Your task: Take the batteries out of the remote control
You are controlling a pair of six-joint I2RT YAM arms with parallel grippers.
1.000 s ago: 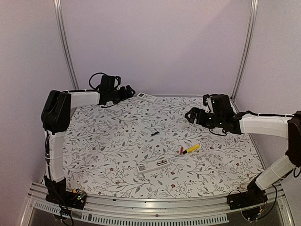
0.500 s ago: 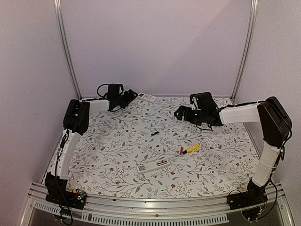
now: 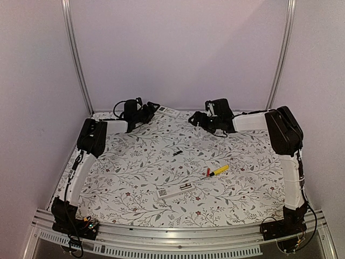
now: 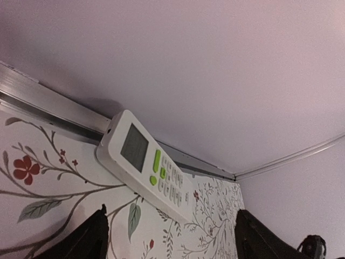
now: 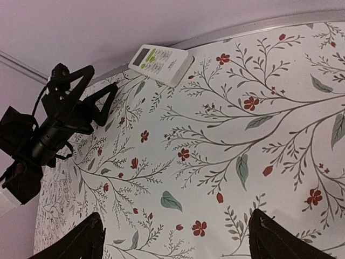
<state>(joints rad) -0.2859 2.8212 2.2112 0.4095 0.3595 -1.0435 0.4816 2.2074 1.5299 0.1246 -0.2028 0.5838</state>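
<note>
The slim white remote control (image 3: pixel 175 190) lies near the front middle of the table, its battery compartment facing up. The dark battery (image 3: pixel 177 153) lies loose mid-table. The reddish battery (image 3: pixel 208 172) lies beside the yellow-handled screwdriver (image 3: pixel 219 170). My left gripper (image 3: pixel 150 109) is open and empty at the far edge, and its wrist view shows its black fingers (image 4: pixel 89 242) spread wide. My right gripper (image 3: pixel 194 118) is open and empty at the far middle, with its fingers (image 5: pixel 274 239) wide apart over bare cloth. Both grippers are far from the slim remote.
A broader white remote (image 3: pixel 168 111) with green buttons lies against the back rail; it also shows in the left wrist view (image 4: pixel 145 164) and the right wrist view (image 5: pixel 159 63). The left gripper (image 5: pixel 70 113) shows in the right wrist view. Walls close in at the back and sides.
Both arms have folded in toward the far edge. The right gripper moved left along the back; the left gripper moved right toward the broader remote. Objects on the table stayed put.
</note>
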